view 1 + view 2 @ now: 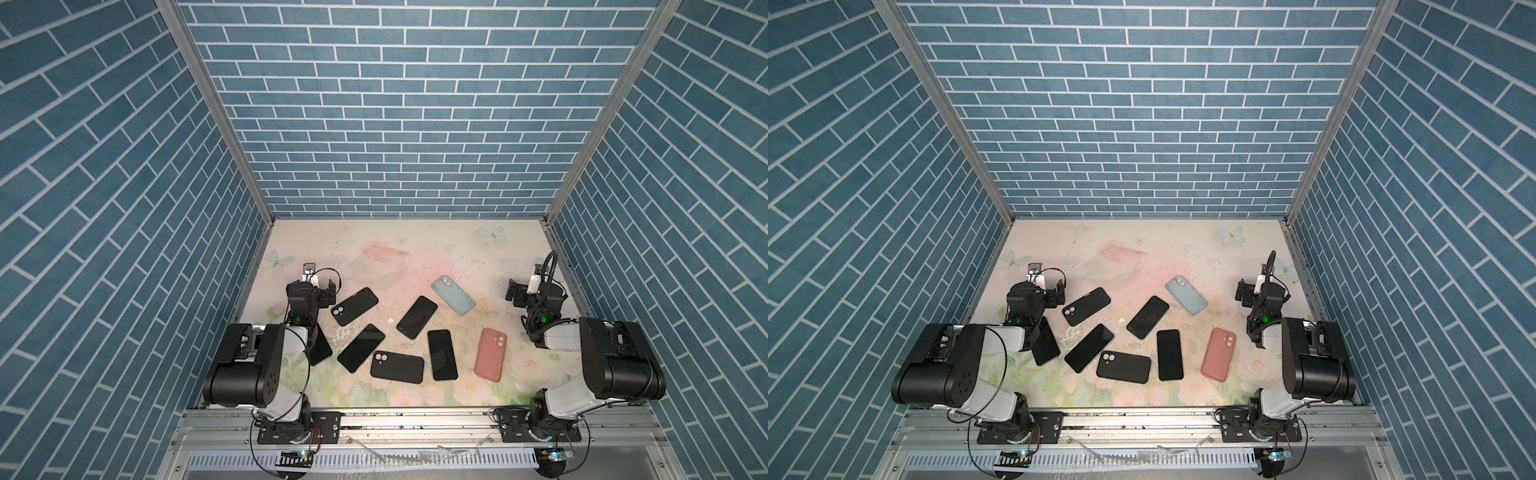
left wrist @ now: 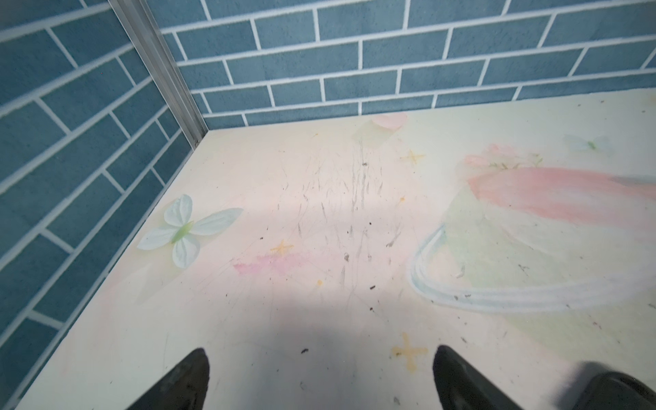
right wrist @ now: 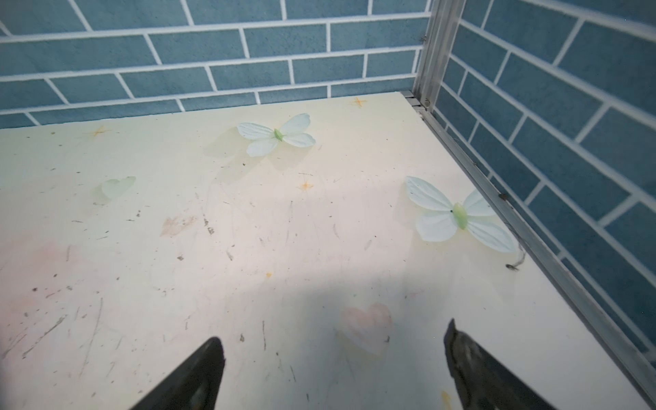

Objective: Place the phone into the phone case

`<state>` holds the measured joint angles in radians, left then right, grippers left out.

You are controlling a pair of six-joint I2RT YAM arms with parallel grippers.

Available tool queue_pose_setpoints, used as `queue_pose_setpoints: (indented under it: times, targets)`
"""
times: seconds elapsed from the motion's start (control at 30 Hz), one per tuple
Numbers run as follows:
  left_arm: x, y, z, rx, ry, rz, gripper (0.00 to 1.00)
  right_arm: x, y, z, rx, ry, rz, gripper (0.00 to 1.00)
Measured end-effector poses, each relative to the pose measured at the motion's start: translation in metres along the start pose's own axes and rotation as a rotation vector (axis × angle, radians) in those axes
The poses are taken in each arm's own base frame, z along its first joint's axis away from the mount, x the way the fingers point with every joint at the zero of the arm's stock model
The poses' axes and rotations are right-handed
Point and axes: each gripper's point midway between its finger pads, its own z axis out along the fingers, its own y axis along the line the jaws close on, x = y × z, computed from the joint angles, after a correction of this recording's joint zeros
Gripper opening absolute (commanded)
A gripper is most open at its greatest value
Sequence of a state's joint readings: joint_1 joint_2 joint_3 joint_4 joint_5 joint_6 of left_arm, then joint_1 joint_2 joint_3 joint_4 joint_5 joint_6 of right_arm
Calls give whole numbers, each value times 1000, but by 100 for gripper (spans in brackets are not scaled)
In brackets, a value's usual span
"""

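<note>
Black phone (image 1: 443, 354), pink case (image 1: 490, 354) | apart from left hand (image 2: 319, 351), right hand (image 3: 333, 332) | both spread

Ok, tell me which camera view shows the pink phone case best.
The top views. Both show the pink phone case whole and unobstructed, lying flat on the right side of the table, with its camera cutout at the far end. Neither wrist view shows it at all; each looks at table near a far corner, with just the edge of a black case in the left one.

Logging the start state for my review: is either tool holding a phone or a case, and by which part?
Nothing is held. The left tool and the right tool both stand open above the table, with nothing between their jaws.
</note>
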<state>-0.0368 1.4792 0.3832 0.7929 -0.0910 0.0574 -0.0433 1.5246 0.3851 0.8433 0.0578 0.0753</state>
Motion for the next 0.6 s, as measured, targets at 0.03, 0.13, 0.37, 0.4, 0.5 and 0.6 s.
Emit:
queue_pose_setpoints:
  times: [0.03,0.13,0.37,0.4,0.5,0.6]
  targets:
    - [-7,1,-5,-2,-4,-1,99,0,-2,-3,13,13,3,99]
    - [-57,12,-33,-25,-84,-48,100,-24,-4,-24,18,-2,24,99]
    - [-234,42,-139,-17,-380,-361,100,-187,4,-123,-112,-351,379,99]
    - [-245,44,-150,-8,-383,-396,100,-197,8,-134,-152,-375,418,98]
    - [-259,42,-167,32,-342,-451,100,-210,23,-154,-267,-367,492,94]
    - [-248,26,-165,107,-223,-481,100,-200,42,-146,-338,-200,501,89]
